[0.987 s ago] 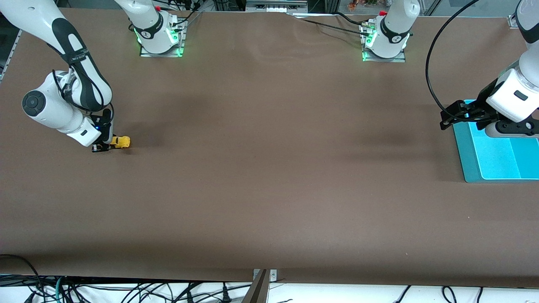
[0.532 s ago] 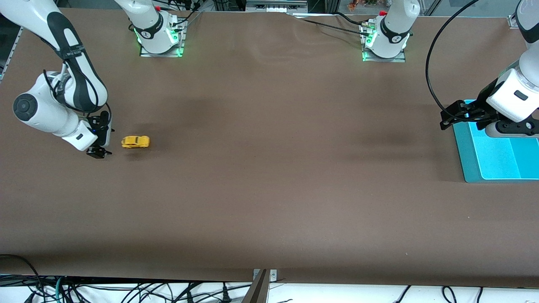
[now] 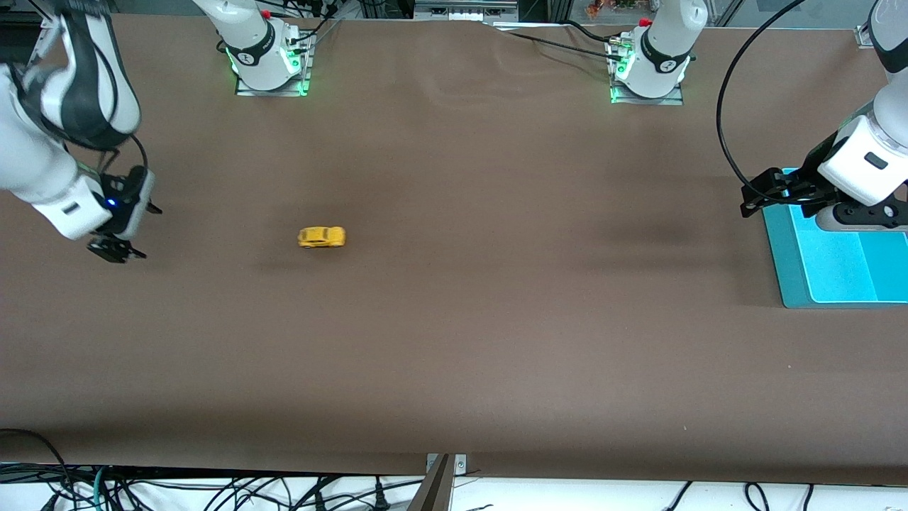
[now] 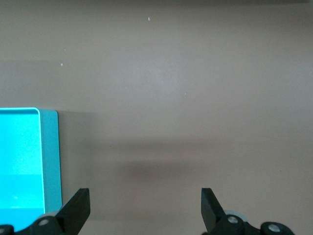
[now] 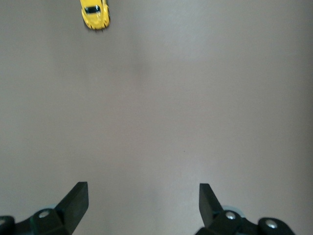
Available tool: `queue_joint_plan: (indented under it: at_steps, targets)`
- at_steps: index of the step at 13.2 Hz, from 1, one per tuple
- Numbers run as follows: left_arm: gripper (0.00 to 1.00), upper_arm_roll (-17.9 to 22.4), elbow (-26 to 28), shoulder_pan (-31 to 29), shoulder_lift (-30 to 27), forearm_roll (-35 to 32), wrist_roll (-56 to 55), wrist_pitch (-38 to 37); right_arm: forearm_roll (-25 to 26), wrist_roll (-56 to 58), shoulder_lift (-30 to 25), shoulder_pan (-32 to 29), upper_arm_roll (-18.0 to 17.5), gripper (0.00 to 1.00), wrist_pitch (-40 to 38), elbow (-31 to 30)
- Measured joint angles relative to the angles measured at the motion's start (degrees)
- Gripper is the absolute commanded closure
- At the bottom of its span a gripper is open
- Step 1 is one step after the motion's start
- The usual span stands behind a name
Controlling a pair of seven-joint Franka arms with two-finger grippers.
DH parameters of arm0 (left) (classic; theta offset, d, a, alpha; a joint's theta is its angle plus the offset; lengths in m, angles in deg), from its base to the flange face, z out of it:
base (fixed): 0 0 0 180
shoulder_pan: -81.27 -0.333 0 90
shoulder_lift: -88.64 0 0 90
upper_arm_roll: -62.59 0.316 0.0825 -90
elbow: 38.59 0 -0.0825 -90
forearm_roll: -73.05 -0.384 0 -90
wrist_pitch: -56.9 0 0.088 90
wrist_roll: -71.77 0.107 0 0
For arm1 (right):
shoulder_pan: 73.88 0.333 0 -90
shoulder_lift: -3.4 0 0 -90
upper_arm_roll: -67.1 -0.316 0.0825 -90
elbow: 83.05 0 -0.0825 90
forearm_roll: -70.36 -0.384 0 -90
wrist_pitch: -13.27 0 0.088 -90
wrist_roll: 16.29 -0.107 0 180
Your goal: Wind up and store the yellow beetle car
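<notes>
The yellow beetle car (image 3: 321,237) stands free on the brown table, between the middle and the right arm's end. It also shows in the right wrist view (image 5: 95,13), well clear of the fingers. My right gripper (image 3: 117,250) is open and empty, above the table at the right arm's end, apart from the car. My left gripper (image 3: 766,193) is open and empty, over the table beside the edge of the teal tray (image 3: 780,262). In the left wrist view the fingers (image 4: 78,208) are wide apart, with only bare table between them.
The teal tray sits at the left arm's end of the table and shows in the left wrist view (image 4: 49,161). The two arm bases (image 3: 268,57) (image 3: 649,67) stand along the edge farthest from the front camera. Cables hang below the nearest edge.
My right gripper has let go of the car and drawn back toward its end of the table. The car has rolled along the table toward the left arm's end. The left arm has not moved.
</notes>
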Motion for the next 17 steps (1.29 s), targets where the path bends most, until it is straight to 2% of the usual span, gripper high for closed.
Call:
queue_joint_plan:
  at_steps: [2,5,10,14,17]
  targets:
    - [0.00,-0.06,0.00,0.03,0.00,0.00,-0.24,-0.42,-0.09,-7.67,-3.68,0.06,-1.47,0.00,-6.14,1.86]
    - [0.00,-0.21,-0.01,0.22,0.00,0.00,-0.38,-0.50,-0.11,-22.64,-5.84,0.18,-3.42,0.00,-12.70,5.42]
    - [0.00,-0.53,0.00,2.31,0.36,0.15,-0.37,-3.52,-0.12,-36.15,-6.58,0.47,-5.15,0.00,-16.82,8.64]
    - [0.00,-1.04,-0.02,10.28,2.29,1.69,-0.38,-5.18,-0.12,-54.47,-7.08,3.06,-5.22,0.00,-20.05,10.35]
    - [0.00,-1.27,-0.21,17.89,6.79,4.61,-0.47,-3.21,-0.06,-71.45,-7.50,6.17,-5.33,0.00,-21.91,11.63]
